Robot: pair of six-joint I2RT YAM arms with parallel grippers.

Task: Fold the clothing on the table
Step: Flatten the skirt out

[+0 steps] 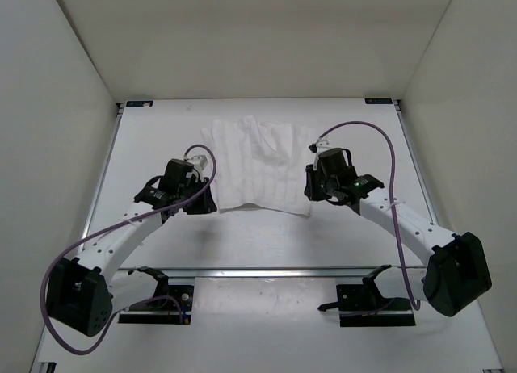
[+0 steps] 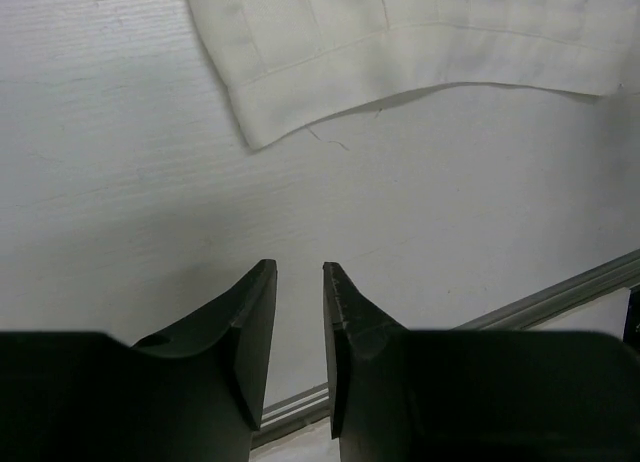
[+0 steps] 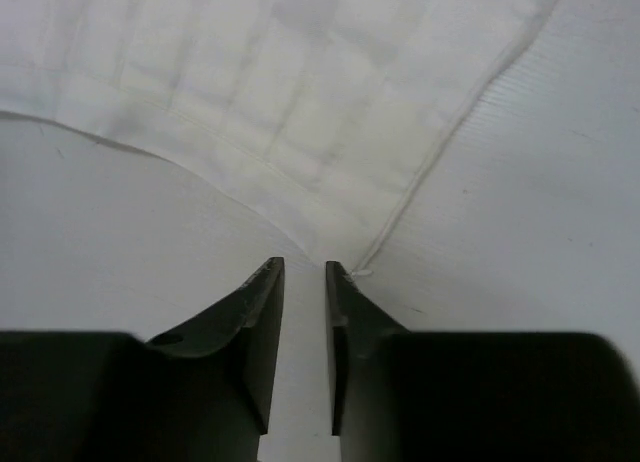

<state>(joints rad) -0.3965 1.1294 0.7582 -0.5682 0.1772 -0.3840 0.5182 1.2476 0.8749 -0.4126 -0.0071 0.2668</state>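
My left gripper (image 2: pixel 300 269) and right gripper (image 3: pixel 305 265) are slightly parted, empty; I should pinch evenly the near corners of the thin white ribbed garment (image 1: pixel 262 167).

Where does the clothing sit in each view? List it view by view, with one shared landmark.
Top external: clothing at the centre of the table.
Left wrist: along the top edge, apart from the left tool.
Right wrist: upper half, corner nearly at the right tool.
Shared landmark: its stitched near hem.
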